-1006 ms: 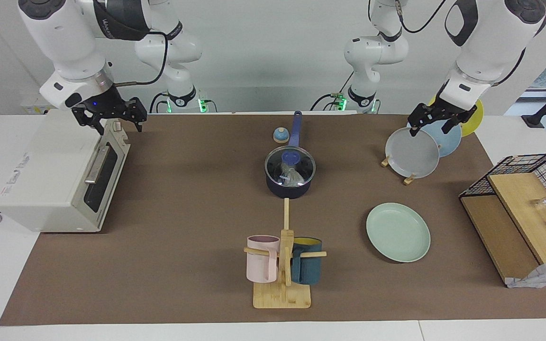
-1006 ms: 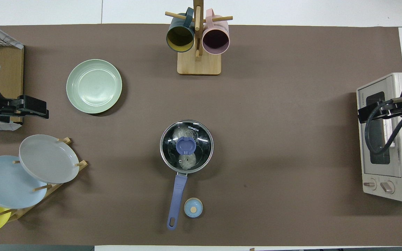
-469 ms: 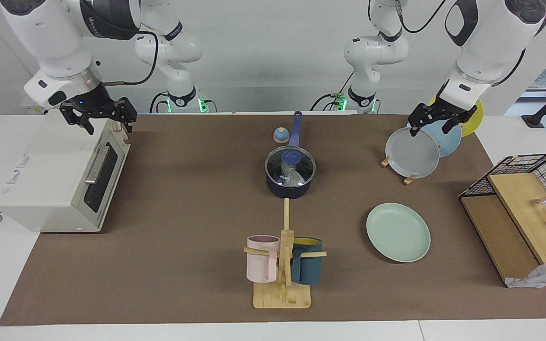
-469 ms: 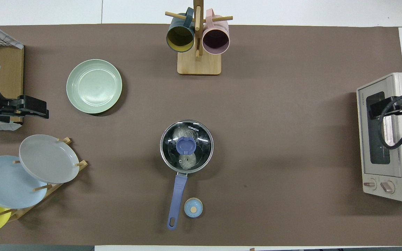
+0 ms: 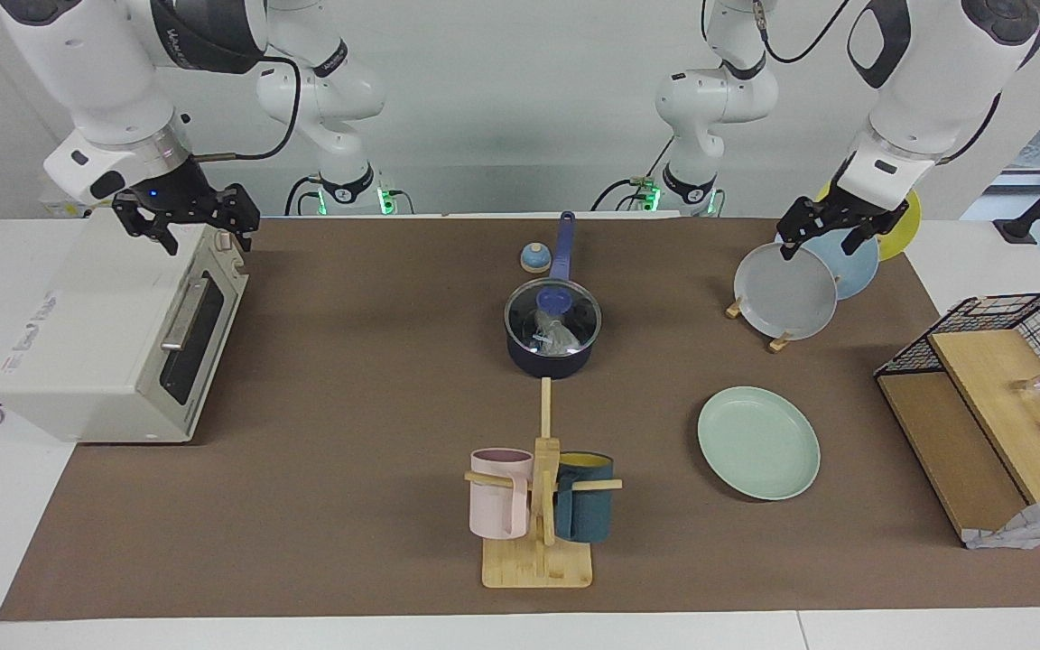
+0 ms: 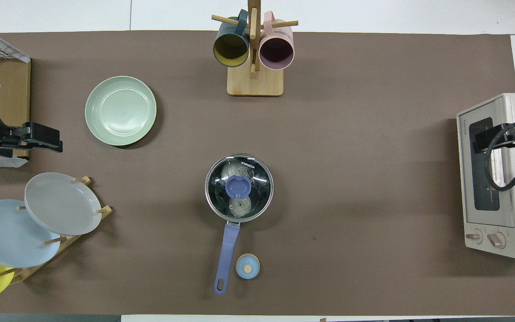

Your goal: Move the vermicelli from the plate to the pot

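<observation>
The dark navy pot (image 5: 549, 359) stands mid-table with its long blue handle (image 6: 227, 250) pointing toward the robots. A glass lid (image 6: 238, 187) with a blue knob sits on it. The two whitish vermicelli clumps (image 6: 240, 207) lie inside, seen through the lid, and also show in the facing view (image 5: 558, 339). The mint-green plate (image 5: 758, 442) (image 6: 120, 110) lies empty, farther from the robots, toward the left arm's end. My left gripper (image 5: 825, 238) (image 6: 45, 137) is open and empty, raised over the plate rack. My right gripper (image 5: 188, 219) (image 6: 485, 138) is open and empty over the toaster oven.
A wooden mug tree (image 5: 540, 506) with a pink and a teal mug stands farther out than the pot. A rack holds grey (image 5: 784, 292), light blue and yellow plates. A toaster oven (image 5: 114, 334), a wire-and-wood shelf (image 5: 989, 397) and a small blue round knob (image 5: 534, 258) are also there.
My right gripper has pulled back only slightly over the oven, then held still. The left arm, pot and plate have not moved.
</observation>
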